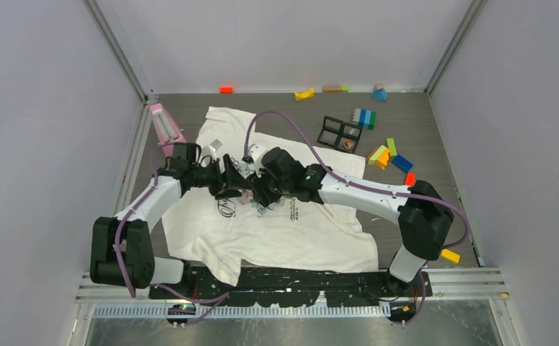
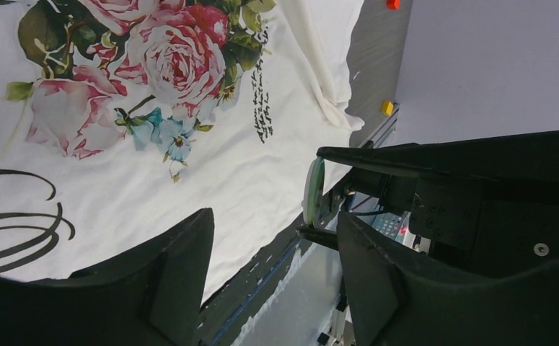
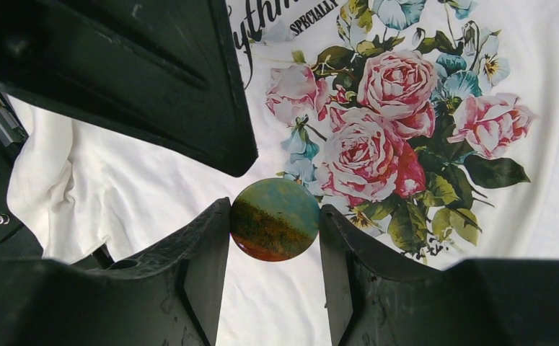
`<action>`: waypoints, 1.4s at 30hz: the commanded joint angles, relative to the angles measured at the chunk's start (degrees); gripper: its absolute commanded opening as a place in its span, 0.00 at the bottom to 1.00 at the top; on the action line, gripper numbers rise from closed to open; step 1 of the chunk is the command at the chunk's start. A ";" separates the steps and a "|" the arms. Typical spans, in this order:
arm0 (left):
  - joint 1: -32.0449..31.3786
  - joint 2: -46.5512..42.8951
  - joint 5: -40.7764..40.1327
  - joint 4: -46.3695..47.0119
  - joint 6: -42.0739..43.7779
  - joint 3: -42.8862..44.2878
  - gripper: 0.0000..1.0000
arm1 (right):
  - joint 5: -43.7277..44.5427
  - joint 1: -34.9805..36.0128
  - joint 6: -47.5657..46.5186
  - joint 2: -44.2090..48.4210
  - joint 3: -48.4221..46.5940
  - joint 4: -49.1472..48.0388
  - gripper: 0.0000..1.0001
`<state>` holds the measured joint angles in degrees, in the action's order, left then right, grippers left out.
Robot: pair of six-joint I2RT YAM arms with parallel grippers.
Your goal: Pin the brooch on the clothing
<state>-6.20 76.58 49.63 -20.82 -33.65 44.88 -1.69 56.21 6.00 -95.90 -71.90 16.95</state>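
The white T-shirt (image 1: 291, 231) lies spread over the middle of the grey worktop (image 1: 435, 130). Above its chest the right claw (image 3: 275, 210) is clamped on a round brooch (image 3: 275, 220), blue on top and rusty brown below, with the rose print (image 3: 377, 130) at its 1 o'clock. The left claw (image 2: 275, 220), fingers apart and holding nothing, faces the right claw from 9 o'clock and sees the brooch edge-on.

A robotics lab cell. Pale wall panels (image 1: 283, 43) on aluminium posts (image 1: 120, 50) box in a grey table (image 1: 442, 119); toy bricks (image 1: 365, 117) lie beyond the jaws.
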 commanded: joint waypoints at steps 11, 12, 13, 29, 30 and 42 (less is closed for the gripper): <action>-4.31 1.51 4.02 2.25 0.30 1.96 0.57 | -0.65 0.91 -1.61 3.85 -2.70 -0.57 0.31; -4.47 1.65 4.11 2.41 0.18 1.96 0.55 | -0.62 0.96 -1.72 3.87 -2.71 -0.50 0.31; -4.71 1.77 4.29 2.57 0.08 1.96 0.54 | -0.49 1.00 -1.79 3.92 -2.76 -0.33 0.31; -6.03 0.43 9.35 13.22 -9.18 -2.34 0.00 | 0.84 1.26 -2.18 4.69 -2.42 0.31 0.38; -6.06 -0.21 8.34 13.18 -9.83 -2.77 0.00 | 1.28 1.27 -2.11 4.81 -2.38 0.48 0.48; -6.02 -8.01 -6.18 20.29 -23.33 -10.31 0.00 | 18.26 5.99 -4.84 6.21 -2.06 3.13 0.70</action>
<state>-12.01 70.72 47.09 -6.63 -50.83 36.51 9.21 59.35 3.60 -91.29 -72.53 20.05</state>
